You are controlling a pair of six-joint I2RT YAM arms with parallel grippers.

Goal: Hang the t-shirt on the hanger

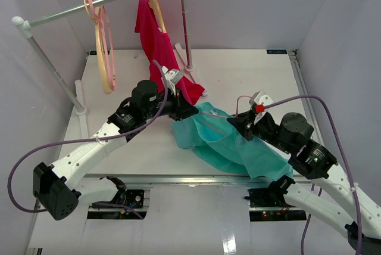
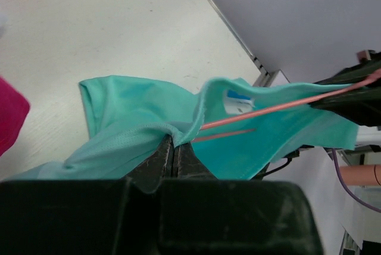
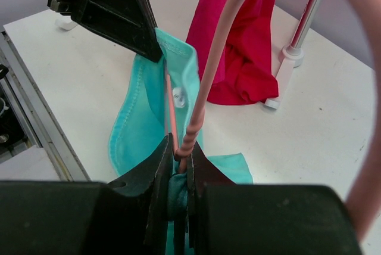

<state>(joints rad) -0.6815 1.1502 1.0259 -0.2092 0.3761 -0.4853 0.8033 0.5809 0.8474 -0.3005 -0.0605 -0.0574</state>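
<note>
The teal t-shirt (image 1: pixel 238 145) lies bunched at the table's front middle, part of it lifted between both grippers. My left gripper (image 1: pixel 186 111) is shut on its collar edge, as the left wrist view (image 2: pixel 174 143) shows. My right gripper (image 1: pixel 237 123) is shut on the neck of the light-pink hanger (image 3: pixel 205 82), with a fold of teal cloth also between the jaws (image 3: pixel 181 162). One hanger arm (image 2: pixel 268 111) runs inside the collar opening, past the white label (image 2: pixel 238 101). The hook curves up over the right wrist camera.
A clothes rail (image 1: pixel 101 2) crosses the back left on white posts (image 1: pixel 186 28). It carries a crimson-red garment (image 1: pixel 158 43) on a cream hanger and a pink and a cream hanger (image 1: pixel 104 49). The red garment's hem rests on the table behind my left gripper.
</note>
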